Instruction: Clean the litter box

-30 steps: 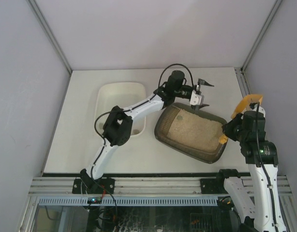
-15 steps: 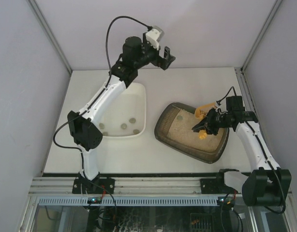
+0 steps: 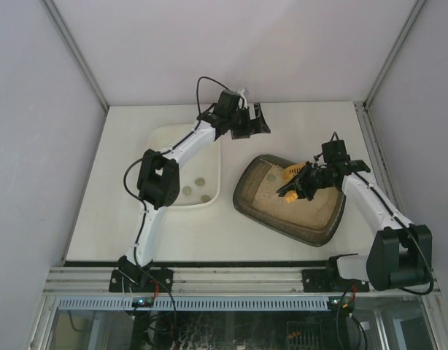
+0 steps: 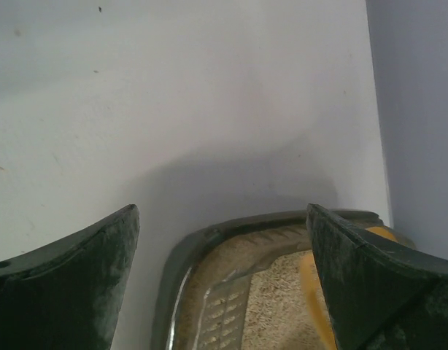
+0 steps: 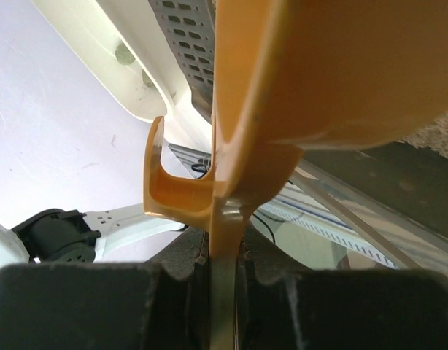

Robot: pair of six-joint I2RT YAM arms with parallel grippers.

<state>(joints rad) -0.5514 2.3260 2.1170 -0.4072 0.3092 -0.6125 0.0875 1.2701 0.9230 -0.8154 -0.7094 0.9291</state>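
From the lower left of the frame the left arm (image 3: 182,149) rises, folds at its elbow and stretches to upper centre. The left gripper (image 3: 259,122) is spread wide, holding nothing. The right arm (image 3: 370,197) climbs the right side and bends leftward, the right gripper (image 3: 306,182) clamped on an orange scoop (image 5: 319,73).

The colours we see
Our litter box (image 3: 243,192) is dark brown-grey with beige litter (image 3: 271,191); the scoop (image 3: 290,195) is orange, the tub (image 3: 165,133) white.
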